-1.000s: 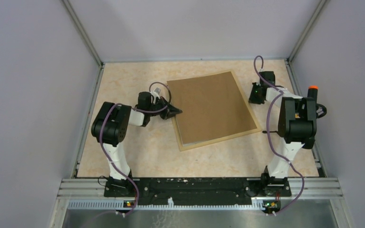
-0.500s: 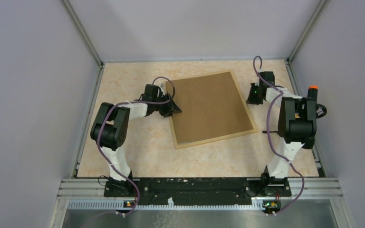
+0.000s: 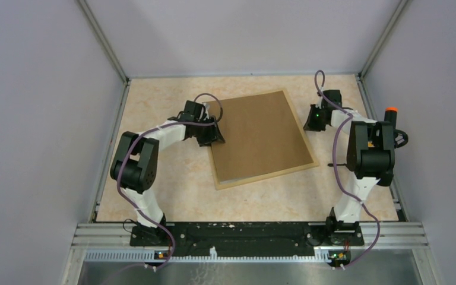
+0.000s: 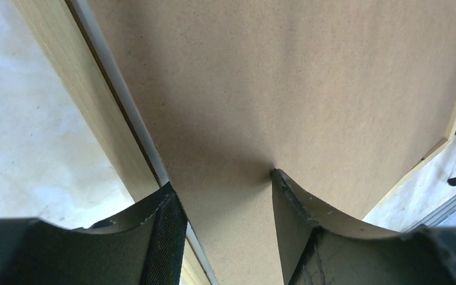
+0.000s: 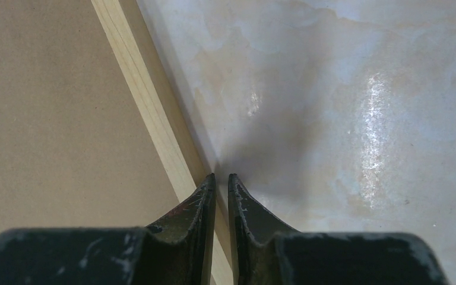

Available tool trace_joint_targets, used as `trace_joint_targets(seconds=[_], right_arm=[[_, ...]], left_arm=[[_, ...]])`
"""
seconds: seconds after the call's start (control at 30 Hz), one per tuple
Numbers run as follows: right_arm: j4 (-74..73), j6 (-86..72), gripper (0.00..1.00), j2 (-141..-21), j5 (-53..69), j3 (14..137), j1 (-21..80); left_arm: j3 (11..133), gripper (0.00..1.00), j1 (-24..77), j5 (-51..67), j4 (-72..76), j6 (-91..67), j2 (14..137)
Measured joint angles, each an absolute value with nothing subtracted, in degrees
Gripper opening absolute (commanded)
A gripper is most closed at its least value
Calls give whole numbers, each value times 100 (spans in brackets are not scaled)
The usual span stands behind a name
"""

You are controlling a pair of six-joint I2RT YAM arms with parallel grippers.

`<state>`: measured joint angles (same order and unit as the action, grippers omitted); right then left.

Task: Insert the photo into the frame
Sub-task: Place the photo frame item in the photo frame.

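Two sets of fingers sit at opposite sides of the frame (image 4: 83,77), which lies flat on the surface (image 3: 166,178), a glossy beige marbled top. Frame = large rectangle of thin, pale, straight-grained wood moulding, turned a bit anticlockwise in the top view. Inside it lies a plain brown backing board (image 3: 261,133), matte w/ a fine fibrous texture, filling nearly the whole opening. A thin white strip (image 4: 123,98) shows btwn board and moulding on the frame's left side. What's under the board is hidden.

Left fingers (image 4: 163,231) are at the frame's left side, spread apart w/ nothing btwn them: one tip at the moulding's inner edge, the other over the board. Contact: can't tell.

Right fingers (image 5: 197,208) are at the frame's right side, all but together w/ only a thin slit and nothing in it, tips at the moulding's outer edge.
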<state>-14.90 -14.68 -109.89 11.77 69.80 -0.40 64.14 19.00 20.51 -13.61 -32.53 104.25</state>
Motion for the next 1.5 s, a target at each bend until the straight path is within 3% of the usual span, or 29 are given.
trace_joint_targets(seconds=[0.5,0.73,1.03,1.2,1.33,1.5], right_arm=[[-1468,-1511,15,-11026,1476,6980,-10],[-1459,-1518,15,-11030,1492,6978,-10],[-1457,-1520,15,-11032,1533,6978,-3],[-1457,-1520,15,-11032,1535,6978,-3],[-1457,-1518,15,-11032,1535,6978,-3],[-1457,-1518,15,-11032,1535,6978,-3]], left_arm=[[7454,61,1973,1721,-3122,-2246,10357],[7478,69,1970,1750,-3426,-2086,10322],[7463,71,1914,1697,-3413,-2104,9653],[7142,65,1754,1946,-3140,-2115,9292],[6897,74,1708,2053,-3020,-2215,9345],[6615,71,1708,2045,-2775,-2383,9478]])
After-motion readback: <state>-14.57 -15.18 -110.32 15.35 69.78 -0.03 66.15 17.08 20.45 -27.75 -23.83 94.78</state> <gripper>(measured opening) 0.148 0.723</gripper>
